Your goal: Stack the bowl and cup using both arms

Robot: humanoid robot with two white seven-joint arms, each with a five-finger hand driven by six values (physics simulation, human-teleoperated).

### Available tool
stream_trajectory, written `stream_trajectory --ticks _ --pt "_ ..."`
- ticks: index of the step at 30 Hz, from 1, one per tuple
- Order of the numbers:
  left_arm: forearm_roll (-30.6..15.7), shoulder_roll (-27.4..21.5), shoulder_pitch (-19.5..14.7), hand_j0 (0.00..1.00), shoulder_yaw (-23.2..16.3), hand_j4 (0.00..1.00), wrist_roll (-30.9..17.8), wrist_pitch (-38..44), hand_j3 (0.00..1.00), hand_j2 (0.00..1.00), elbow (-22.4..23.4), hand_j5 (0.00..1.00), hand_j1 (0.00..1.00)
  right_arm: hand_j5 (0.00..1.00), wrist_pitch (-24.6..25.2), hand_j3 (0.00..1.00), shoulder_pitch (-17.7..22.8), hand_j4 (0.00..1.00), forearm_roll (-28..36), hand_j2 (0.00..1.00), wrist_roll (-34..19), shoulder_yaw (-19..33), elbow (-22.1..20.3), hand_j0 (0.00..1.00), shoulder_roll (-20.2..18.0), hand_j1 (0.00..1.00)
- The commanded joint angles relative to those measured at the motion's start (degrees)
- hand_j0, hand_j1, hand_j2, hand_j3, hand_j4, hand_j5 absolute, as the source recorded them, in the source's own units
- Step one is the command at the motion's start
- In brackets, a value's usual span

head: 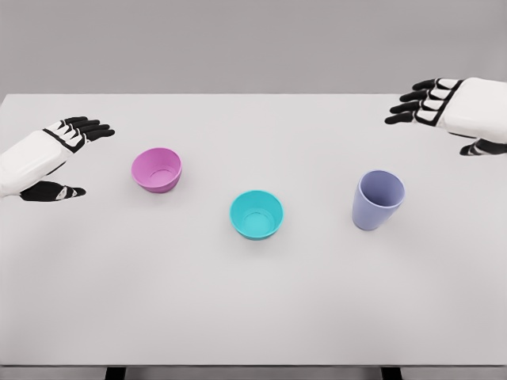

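Observation:
A pink bowl [158,169] sits upright on the white table [253,301] at the left. A teal bowl [257,214] stands near the middle, and a lavender cup [378,199] stands upright to its right. My left hand [70,158] hovers left of the pink bowl, fingers spread and holding nothing. At the upper right my right hand [440,119] hangs above and to the right of the cup, fingers relaxed and empty. All three vessels stand apart from each other.
The table's front edge runs along the bottom of the view, with dark legs [116,372] just below it. A plain grey wall lies behind the far edge.

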State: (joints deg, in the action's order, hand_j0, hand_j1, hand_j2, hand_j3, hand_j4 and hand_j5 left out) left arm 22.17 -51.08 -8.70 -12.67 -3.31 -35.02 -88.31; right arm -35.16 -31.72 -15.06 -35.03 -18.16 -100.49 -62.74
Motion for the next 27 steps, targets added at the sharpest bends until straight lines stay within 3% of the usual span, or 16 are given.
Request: stream_trajectory --ticks 1,4,6,7,8,10,13,17,19,22,27 --pt "-0.2 -0.1 0.0 1.00 0.1 1.00 -0.2 0.0 1.00 1.00 0.1 1.00 1.00 1.00 0.2 1.00 -0.2 1.00 0.2 1.00 0.0 -0.2 0.0 1.00 0.1 1.00" --pt "-0.5 0.1 -0.1 1.00 2.6 1.00 -7.3 0.0 1.00 1.00 0.0 1.00 1.00 1.00 0.2 1.00 -1.7 1.00 0.2 1.00 0.0 0.0 -0.1 1.00 0.9 1.00" --pt "-1.6 -0.2 -0.6 1.00 3.6 1.00 -15.0 0.0 1.00 1.00 -0.5 1.00 1.00 1.00 0.2 1.00 -1.7 1.00 0.2 1.00 0.0 -0.1 -0.1 1.00 0.9 1.00" --pt "-2.5 -0.6 -1.1 1.00 4.8 1.00 -21.2 0.0 1.00 1.00 -0.5 1.00 1.00 1.00 0.2 1.00 -1.6 1.00 0.2 1.00 0.0 -0.2 -0.1 1.00 0.7 1.00" --pt "-3.8 -0.6 -1.3 1.00 5.7 1.00 -27.1 0.0 1.00 1.00 -0.9 1.00 1.00 1.00 0.2 1.00 -1.5 1.00 0.2 1.00 0.0 -0.2 -0.1 1.00 0.6 1.00" --pt "-8.6 -1.2 -2.8 1.00 5.6 1.00 -31.7 0.0 1.00 1.00 -2.6 1.00 1.00 1.00 0.2 1.00 -1.6 1.00 0.2 1.00 0.0 -0.2 0.0 1.00 0.5 1.00" --pt "-9.2 -0.5 -8.5 1.00 2.6 1.00 -31.7 0.6 1.00 1.00 -5.9 1.00 1.00 1.00 0.2 1.00 -1.3 1.00 0.3 1.00 0.0 -0.1 0.0 1.00 0.1 1.00" --pt "-8.8 1.1 -22.6 1.00 -17.9 1.00 -31.7 21.3 1.00 1.00 -5.2 1.00 1.00 1.00 0.2 1.00 -0.9 1.00 0.3 1.00 0.0 0.0 -0.1 1.00 0.1 1.00" --pt "-8.8 0.6 -25.1 1.00 -22.4 1.00 -31.7 27.5 1.00 1.00 -5.1 1.00 1.00 1.00 0.2 1.00 -1.0 1.00 0.3 1.00 0.0 0.0 0.0 1.00 0.1 1.00" --pt "-8.4 0.4 -27.3 1.00 -25.6 1.00 -31.7 36.8 1.00 1.00 -5.9 1.00 1.00 1.00 0.2 1.00 -1.8 1.00 0.7 1.00 0.0 0.3 -0.1 1.00 -1.0 1.00" --pt "-7.4 0.3 -29.5 1.00 -27.8 1.00 -31.7 36.7 1.00 1.00 -8.4 1.00 1.00 1.00 0.2 1.00 -1.1 1.00 0.9 1.00 0.0 0.8 0.0 1.00 -0.2 1.00"
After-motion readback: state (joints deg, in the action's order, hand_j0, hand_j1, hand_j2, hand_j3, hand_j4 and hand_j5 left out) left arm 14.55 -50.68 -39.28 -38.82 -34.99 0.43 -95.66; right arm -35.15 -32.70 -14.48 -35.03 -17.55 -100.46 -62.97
